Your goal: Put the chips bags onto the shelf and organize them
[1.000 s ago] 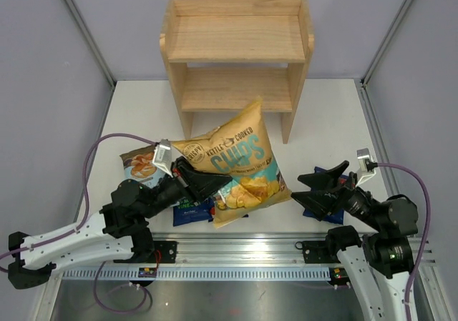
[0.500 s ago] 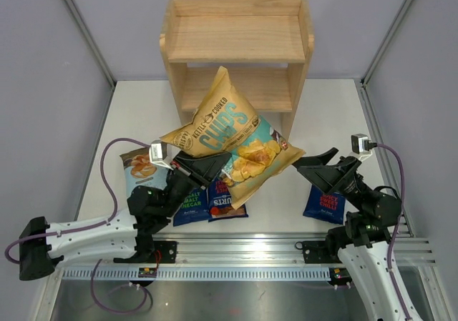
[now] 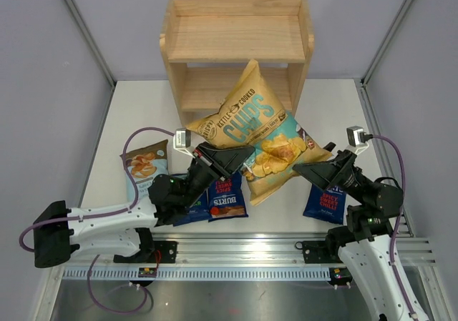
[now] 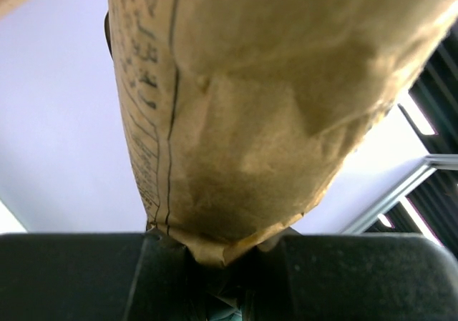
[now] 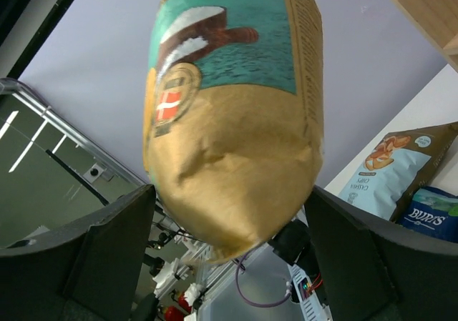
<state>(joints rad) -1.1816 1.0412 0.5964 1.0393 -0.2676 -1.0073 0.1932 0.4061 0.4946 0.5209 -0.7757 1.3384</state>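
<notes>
Overhead, my left claw (image 3: 243,158) is clenched on the near-left edge of the large yellow-and-teal chips bag (image 3: 265,124), which hangs lifted just before the light wooden two-tier shelf (image 3: 236,46). Its long axis slants from far-left to near-right, with one corner aimed at the lower tier. My right claw (image 3: 315,162) gapes just beside the bag's near-right end. On the white table (image 3: 136,114) lie a pale blue cassava bag (image 3: 143,167) and dark blue BURTS bags (image 3: 227,196), none of them between bag and shelf. From my left wrist, the bag's crumpled brown edge sits pinched between my jaws. From my right wrist, both fingers (image 5: 114,253) flank the bag's bottom, apparently without touching.
</notes>
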